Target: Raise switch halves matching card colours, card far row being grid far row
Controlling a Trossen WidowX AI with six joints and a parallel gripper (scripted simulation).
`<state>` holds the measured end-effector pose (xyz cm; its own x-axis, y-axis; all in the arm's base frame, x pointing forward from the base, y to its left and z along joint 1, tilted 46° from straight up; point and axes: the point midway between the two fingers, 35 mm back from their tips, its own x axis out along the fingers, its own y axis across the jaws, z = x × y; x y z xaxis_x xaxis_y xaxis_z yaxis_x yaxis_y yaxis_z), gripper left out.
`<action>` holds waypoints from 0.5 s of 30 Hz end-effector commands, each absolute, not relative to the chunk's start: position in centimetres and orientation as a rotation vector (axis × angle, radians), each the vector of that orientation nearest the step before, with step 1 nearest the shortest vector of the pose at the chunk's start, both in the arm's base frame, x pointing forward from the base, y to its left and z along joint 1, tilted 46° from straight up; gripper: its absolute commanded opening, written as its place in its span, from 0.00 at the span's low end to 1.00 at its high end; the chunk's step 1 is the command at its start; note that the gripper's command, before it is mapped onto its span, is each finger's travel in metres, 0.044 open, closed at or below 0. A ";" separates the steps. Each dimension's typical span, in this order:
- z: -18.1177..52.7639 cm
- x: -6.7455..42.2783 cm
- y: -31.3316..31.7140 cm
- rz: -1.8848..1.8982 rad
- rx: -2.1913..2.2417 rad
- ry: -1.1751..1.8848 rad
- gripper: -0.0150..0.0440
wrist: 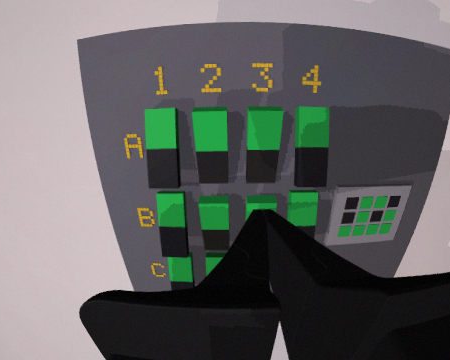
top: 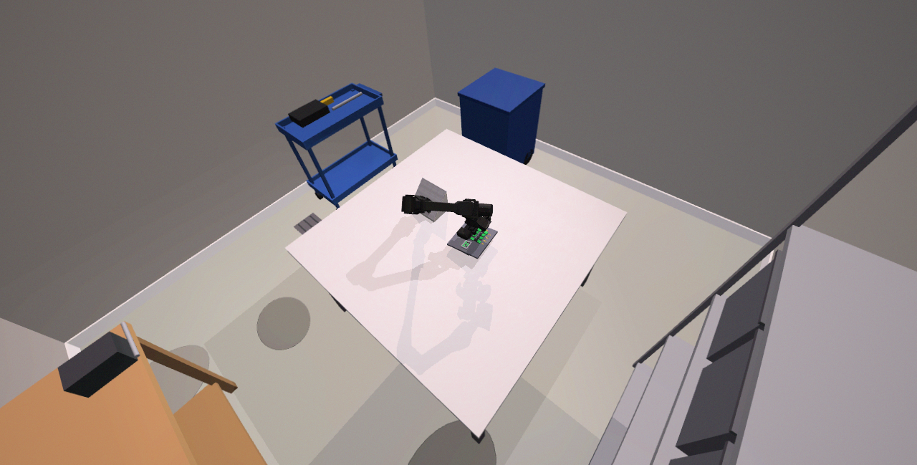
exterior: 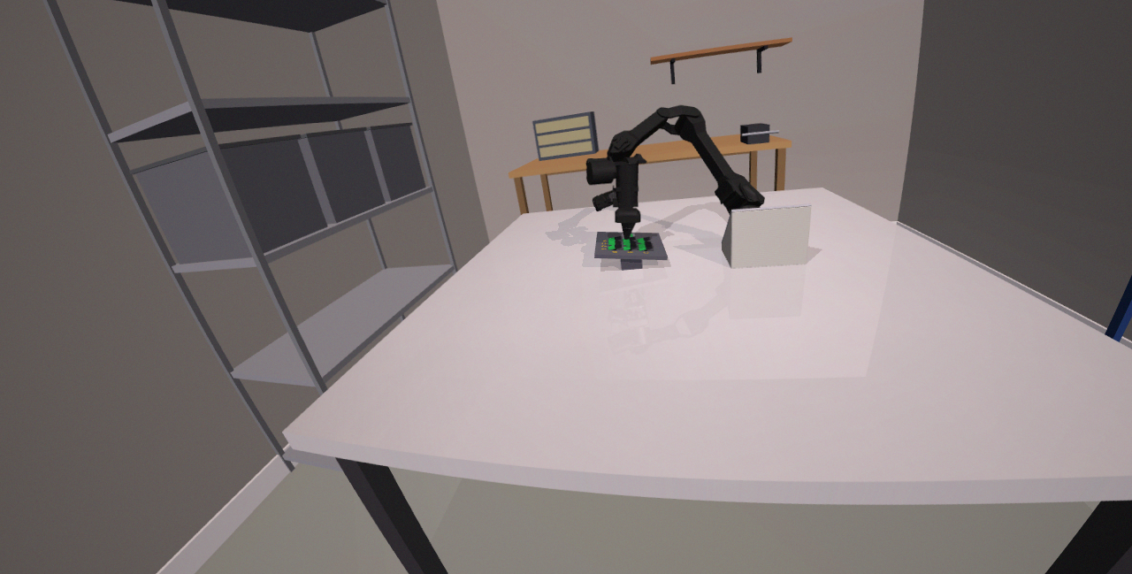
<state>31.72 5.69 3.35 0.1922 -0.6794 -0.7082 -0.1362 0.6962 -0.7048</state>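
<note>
The grey switch panel point(wrist: 105, 74) point(top: 463, 246) point(exterior: 605, 254) lies on the white table, with columns marked 1 to 4 and rows A, B, C. Each switch has a green far half and a dark near half. My gripper point(wrist: 261, 218) point(exterior: 626, 220) point(top: 472, 226) is shut and empty, pointing straight down. Its tip is low over switch B3 point(wrist: 261, 203), whose near half it hides. The card point(wrist: 369, 215) sits right of row B, showing green and dark squares. Row A point(wrist: 212, 146) is in full view. My fingers hide most of row C.
A pale grey box point(exterior: 768, 235) point(top: 430, 193) stands on the table beside the arm's base. A metal shelf rack point(exterior: 237, 174) stands off the table near the panel's side. A blue cart point(top: 336, 141) and blue cabinet point(top: 501, 112) stand beyond the table.
</note>
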 end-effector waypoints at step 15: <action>3.2 31.8 5.5 -0.435 -0.761 1.350 0.25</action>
<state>31.76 5.57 3.23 0.1924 -0.6793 -0.7081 -0.1360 0.6962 -0.7048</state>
